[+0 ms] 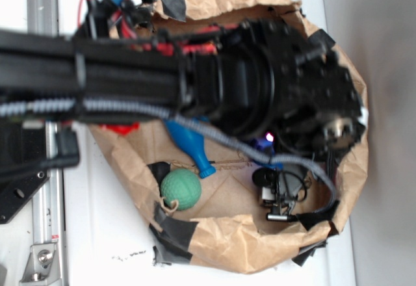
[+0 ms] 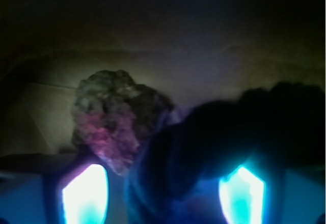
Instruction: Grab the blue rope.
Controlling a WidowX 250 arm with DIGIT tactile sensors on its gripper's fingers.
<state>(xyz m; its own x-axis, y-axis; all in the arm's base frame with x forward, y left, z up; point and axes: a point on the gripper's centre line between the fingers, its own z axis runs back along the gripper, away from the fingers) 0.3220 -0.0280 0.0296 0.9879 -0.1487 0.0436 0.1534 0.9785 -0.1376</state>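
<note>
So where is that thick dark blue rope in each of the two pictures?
Exterior view: mostly hidden under the black robot arm; only a small dark blue bit, probably the thick navy twisted rope, shows inside the brown paper bag, right of the bright blue plastic pin.
Wrist view: the rope arches across the lower right, from between the gripper's glowing fingers to beyond the right one.
Shared landmark: the paper bag's brown floor.

Filled frame center: black arm (image 1: 214, 84) over paper bag (image 1: 260, 247); teal ball (image 1: 181, 189) lower center, beside blue pin (image 1: 193, 146).
</note>
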